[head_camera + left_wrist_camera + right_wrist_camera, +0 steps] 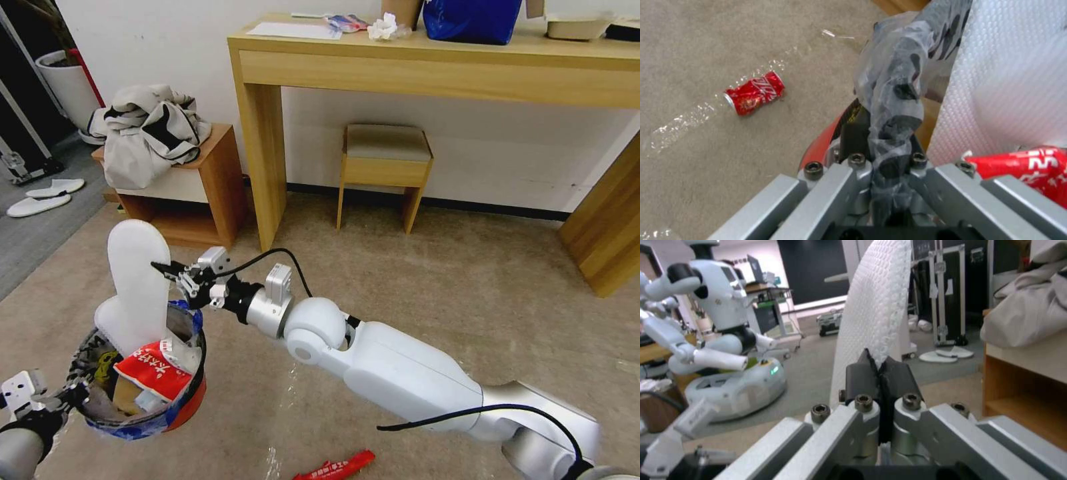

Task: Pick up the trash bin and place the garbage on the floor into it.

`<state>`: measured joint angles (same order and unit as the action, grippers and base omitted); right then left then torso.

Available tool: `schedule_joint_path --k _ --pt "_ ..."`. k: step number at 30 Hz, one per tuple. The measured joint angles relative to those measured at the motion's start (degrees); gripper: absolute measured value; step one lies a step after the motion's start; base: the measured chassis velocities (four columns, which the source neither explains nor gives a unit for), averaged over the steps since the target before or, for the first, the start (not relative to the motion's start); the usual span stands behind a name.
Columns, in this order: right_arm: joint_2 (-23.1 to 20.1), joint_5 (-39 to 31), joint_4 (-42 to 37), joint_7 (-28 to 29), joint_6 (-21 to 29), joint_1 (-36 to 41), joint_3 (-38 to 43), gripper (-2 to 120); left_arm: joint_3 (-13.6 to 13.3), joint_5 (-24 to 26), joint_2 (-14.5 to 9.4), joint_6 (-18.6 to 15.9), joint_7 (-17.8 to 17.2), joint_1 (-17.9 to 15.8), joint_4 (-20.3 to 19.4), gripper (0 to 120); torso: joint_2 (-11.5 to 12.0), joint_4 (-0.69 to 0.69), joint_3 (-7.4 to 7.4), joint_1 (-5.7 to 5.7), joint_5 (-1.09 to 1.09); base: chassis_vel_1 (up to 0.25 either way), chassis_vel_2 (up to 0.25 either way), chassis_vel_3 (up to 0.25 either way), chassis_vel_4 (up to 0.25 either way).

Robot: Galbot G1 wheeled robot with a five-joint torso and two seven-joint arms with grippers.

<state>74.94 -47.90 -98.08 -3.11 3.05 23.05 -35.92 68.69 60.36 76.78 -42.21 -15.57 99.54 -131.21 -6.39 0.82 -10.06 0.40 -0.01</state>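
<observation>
Left gripper (889, 163) clamped on the bagged rim of the trash bin (190, 400), held just above the floor (400, 280). Right gripper (162, 269) pinching the edge of a white slipper (137, 280) standing upright in the bin, apparently touching a red wrapper (155, 375). Red can (754, 92) and another red wrapper (335, 466) lying on the carpet.

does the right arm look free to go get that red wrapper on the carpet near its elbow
Probably not yet. The right end effector is shut on the white slipper, which stands upright in the trash bin. The red wrapper lies uncovered on the floor, but the end effector must let go first.
</observation>
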Motion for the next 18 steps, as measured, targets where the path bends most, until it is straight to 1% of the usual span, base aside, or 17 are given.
schedule_joint_path --k 9,18 --pt "0.8 2.0 3.1 0.1 -0.5 2.1 -3.2 0 0.2 0.0 0.4 0.0 0.1 0.3 -0.4 0 0.0 0.0 0.0 0.0 0.0 0.0 0.0 0.0 0.0" --pt "1.4 2.2 3.5 0.5 -0.3 3.2 -4.0 0 0.3 -0.2 0.8 0.0 0.1 0.7 -0.6 0 0.0 0.0 0.0 0.0 0.0 0.0 0.0 0.0 0.0"
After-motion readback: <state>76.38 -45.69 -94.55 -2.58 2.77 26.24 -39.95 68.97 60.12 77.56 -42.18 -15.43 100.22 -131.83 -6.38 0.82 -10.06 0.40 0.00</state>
